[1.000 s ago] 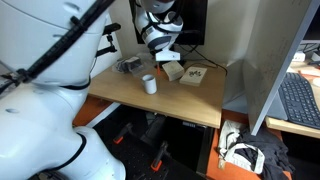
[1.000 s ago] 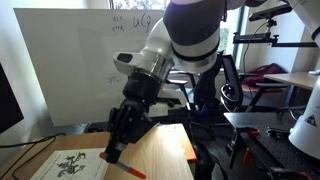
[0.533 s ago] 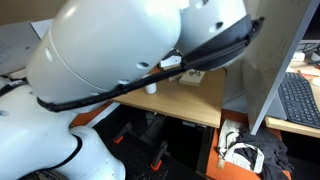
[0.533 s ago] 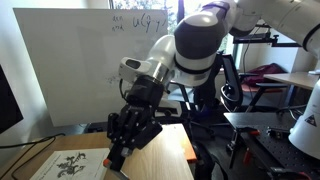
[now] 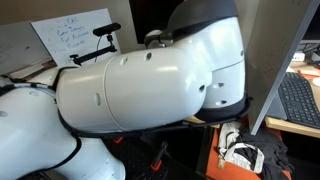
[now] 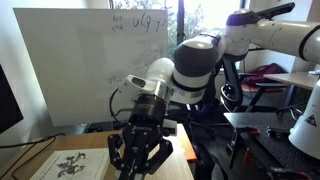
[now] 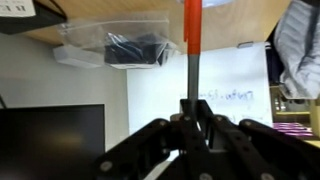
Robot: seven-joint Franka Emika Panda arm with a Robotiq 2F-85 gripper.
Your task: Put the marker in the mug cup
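Big change from half a second ago: in an exterior view the arm [image 5: 150,90] sits even closer across the lens. Its white shell fills the middle of the picture and hides the desk where the mug cup showed a second ago, so there is no sight of the cup in any view now.

In an exterior view the gripper [image 6: 140,170] no longer looks tilted off to one side. It sits lower in the picture, with its fingertips at the bottom edge. The orange stick that showed in its fingers there a second ago is now out of that view.

Around it, the sheet of paper [image 6: 70,165] with a dark drawing lies just beside the gripper, and the whiteboard [image 6: 80,60] stands behind. Round the arm's shell the keyboard [image 5: 298,100] and a corner of the whiteboard stay visible.

The wrist view gives what neither exterior view does: the marker [image 7: 191,30]. It runs as a straight orange-red line from between the fingers [image 7: 165,135] to the top edge. The jaws are drawn in tight on either side of its end, clamping it.

Also there: a wooden surface [image 7: 100,8] across the top, a clear plastic bag [image 7: 120,45] holding something dark against it, and a dark monitor [image 7: 50,140] in the lower corner.
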